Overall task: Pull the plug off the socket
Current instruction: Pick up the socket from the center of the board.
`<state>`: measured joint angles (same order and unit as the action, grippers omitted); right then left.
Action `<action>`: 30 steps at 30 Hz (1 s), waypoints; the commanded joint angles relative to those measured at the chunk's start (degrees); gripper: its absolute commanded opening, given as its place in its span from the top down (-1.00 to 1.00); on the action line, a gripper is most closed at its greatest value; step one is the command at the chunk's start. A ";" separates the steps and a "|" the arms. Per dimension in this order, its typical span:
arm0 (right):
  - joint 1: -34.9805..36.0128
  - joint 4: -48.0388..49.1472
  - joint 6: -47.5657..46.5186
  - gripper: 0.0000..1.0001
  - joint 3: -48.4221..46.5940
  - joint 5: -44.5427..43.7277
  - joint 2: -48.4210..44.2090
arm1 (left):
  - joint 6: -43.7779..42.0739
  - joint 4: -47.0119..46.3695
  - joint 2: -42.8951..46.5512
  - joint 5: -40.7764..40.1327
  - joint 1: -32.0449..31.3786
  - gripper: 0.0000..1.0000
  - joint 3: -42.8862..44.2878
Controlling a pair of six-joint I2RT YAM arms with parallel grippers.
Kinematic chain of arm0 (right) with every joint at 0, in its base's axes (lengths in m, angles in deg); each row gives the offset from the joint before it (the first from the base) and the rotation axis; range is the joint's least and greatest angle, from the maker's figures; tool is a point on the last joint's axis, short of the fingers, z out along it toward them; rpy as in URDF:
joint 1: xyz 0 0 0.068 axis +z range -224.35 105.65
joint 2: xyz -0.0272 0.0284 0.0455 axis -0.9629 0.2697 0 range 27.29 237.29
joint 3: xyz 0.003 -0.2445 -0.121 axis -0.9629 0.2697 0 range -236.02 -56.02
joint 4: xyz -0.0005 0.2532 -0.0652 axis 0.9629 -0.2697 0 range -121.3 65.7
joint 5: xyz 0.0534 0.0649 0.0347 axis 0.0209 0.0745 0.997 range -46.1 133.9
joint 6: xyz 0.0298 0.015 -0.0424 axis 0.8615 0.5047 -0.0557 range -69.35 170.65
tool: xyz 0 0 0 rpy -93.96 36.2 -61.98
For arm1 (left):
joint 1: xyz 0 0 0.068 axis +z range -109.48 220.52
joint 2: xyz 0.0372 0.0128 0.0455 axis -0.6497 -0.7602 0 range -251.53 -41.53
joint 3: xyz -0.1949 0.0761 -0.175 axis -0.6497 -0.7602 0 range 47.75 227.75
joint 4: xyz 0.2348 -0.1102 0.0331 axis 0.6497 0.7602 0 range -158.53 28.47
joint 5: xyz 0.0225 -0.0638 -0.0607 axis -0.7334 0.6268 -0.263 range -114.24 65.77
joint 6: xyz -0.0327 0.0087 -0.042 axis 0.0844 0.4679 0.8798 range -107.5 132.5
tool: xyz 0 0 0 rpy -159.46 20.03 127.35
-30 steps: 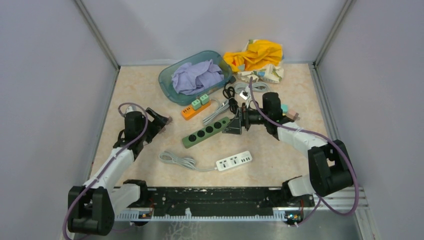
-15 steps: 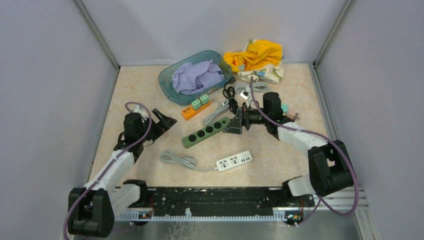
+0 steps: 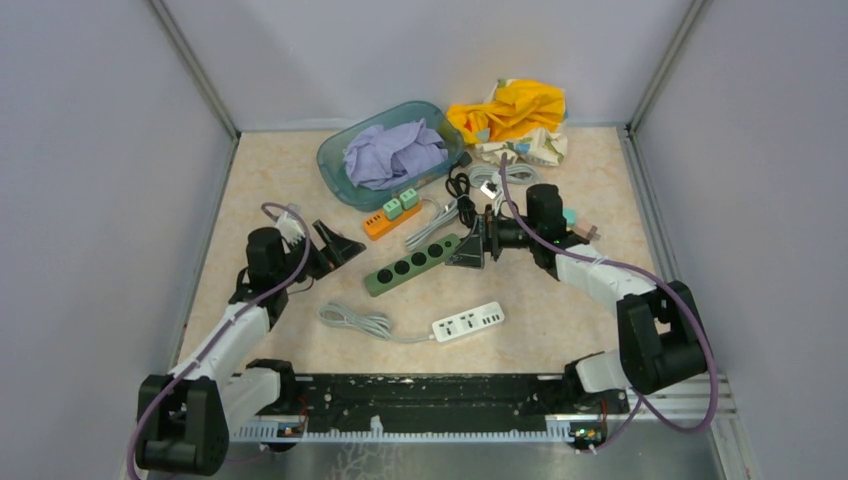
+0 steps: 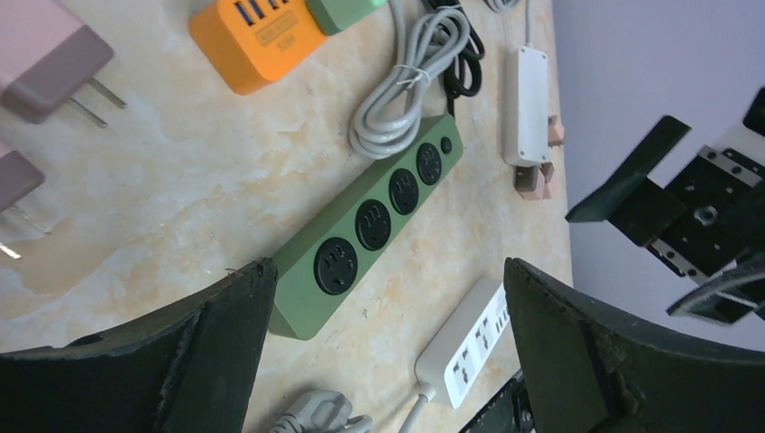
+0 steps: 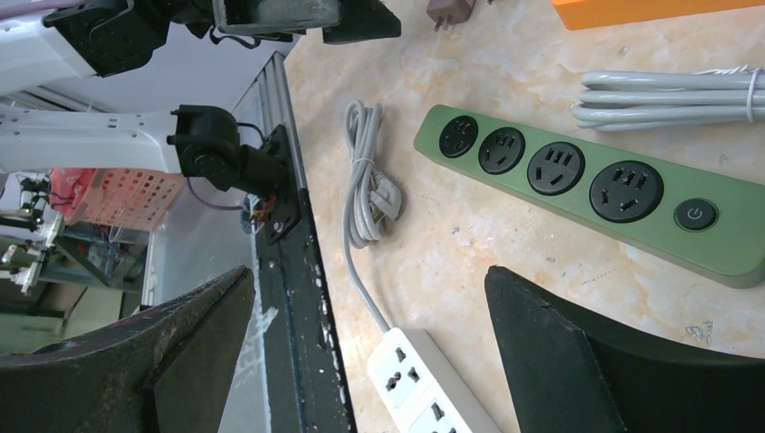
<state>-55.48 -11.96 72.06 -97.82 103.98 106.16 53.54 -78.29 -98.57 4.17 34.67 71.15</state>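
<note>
Green power strip (image 5: pixel 577 191): power symbol on its round button (image 5: pixel 695 215). Orange socket block (image 4: pixel 260 43): small label, print illegible.

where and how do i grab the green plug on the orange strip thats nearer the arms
I'd grip the green plug by its two flat side faces, coming straight down from above with the left claw. It stands up as a block proud of the orange strip, and a second green plug sits right beside it along the strip, so close across the strip's width.
</note>
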 commanded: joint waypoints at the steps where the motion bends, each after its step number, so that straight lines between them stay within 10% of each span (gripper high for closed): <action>1: -0.59 1.64 -1.13 -0.98 -2.86 0.47 -1.97 | -1.13 -6.75 1.85 7.38 0.23 -0.99 -1.82; 30: -2.41 -0.06 -2.91 -0.98 -3.28 -0.30 -3.52 | -5.76 -29.09 0.07 10.90 -20.73 -1.00 -7.21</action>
<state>-56.96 -12.44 70.64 -97.84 103.54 105.02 50.65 -102.75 -96.95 16.41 16.82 63.76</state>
